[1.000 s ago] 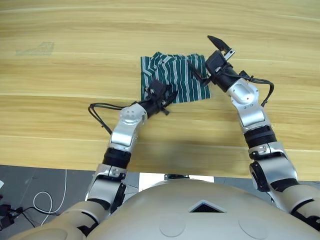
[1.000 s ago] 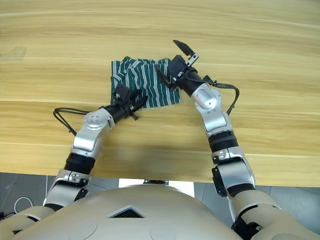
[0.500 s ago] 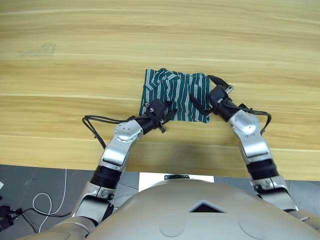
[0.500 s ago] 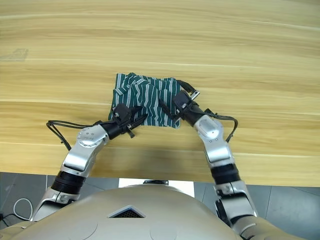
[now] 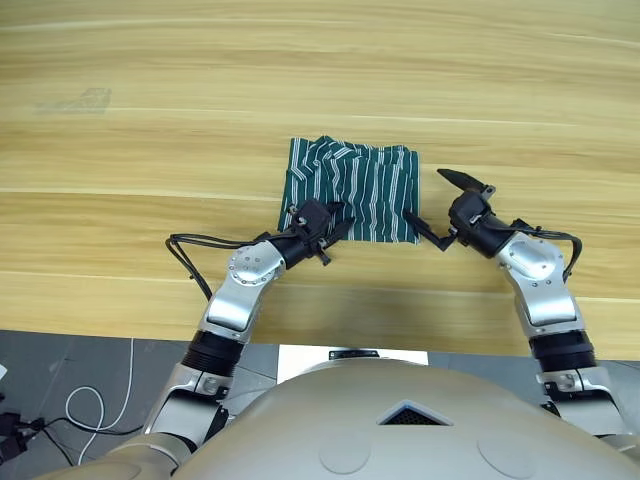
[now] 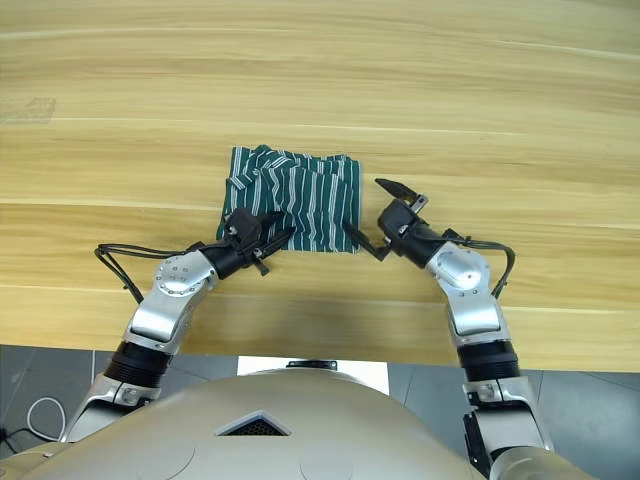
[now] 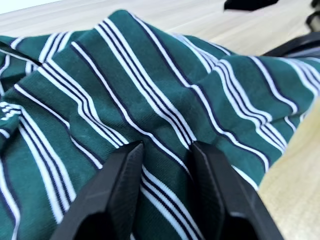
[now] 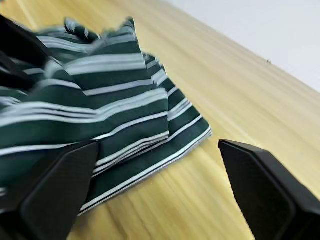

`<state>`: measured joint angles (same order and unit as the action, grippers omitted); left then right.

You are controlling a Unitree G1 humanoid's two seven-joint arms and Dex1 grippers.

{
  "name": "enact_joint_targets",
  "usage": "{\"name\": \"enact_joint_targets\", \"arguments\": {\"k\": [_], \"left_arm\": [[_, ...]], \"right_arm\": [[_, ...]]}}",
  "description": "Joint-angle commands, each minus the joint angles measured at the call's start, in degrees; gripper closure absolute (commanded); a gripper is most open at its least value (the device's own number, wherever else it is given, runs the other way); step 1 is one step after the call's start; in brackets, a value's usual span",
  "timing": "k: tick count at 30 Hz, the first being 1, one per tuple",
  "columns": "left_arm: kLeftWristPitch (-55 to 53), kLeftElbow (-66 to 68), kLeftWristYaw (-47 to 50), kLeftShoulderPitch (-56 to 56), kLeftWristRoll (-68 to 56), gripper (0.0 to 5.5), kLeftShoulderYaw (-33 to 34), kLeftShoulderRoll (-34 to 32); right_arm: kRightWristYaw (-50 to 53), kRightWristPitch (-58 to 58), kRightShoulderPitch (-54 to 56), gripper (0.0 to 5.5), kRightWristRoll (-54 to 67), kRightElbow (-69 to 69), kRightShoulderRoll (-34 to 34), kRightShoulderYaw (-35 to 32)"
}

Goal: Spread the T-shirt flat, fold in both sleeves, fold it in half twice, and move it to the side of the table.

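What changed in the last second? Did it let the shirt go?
The T-shirt was dragged nearer the robot over the first half second. Then the right tool let go of its near right corner, opened and drew off to the right. Since then the shirt has lain still, and the left tool stays at its near left corner.

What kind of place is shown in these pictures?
Probably a robot lab or test room: a long wooden table, a folded striped T-shirt laid on it, and loose cables on the grey floor.
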<state>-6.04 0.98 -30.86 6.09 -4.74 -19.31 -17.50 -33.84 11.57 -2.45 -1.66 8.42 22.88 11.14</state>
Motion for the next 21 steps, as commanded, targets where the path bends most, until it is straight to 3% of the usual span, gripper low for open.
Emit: {"name": "enact_joint_targets", "arguments": {"k": [1, 21], "left_arm": [[-6.5, 9.1, 1.0, 5.8, 4.5, 3.74, -1.9, -3.2], [-4.0, 15.1, 1.7, 4.1, 4.7, 3.74, -1.3, -3.0]], "right_arm": [[1.5, 2.9, 4.0, 1.12, -2.8, 6.7, -1.9, 1.6], [22.2, 4.6, 25.9, 1.12, -5.0, 34.9, -4.9, -6.7]]}}
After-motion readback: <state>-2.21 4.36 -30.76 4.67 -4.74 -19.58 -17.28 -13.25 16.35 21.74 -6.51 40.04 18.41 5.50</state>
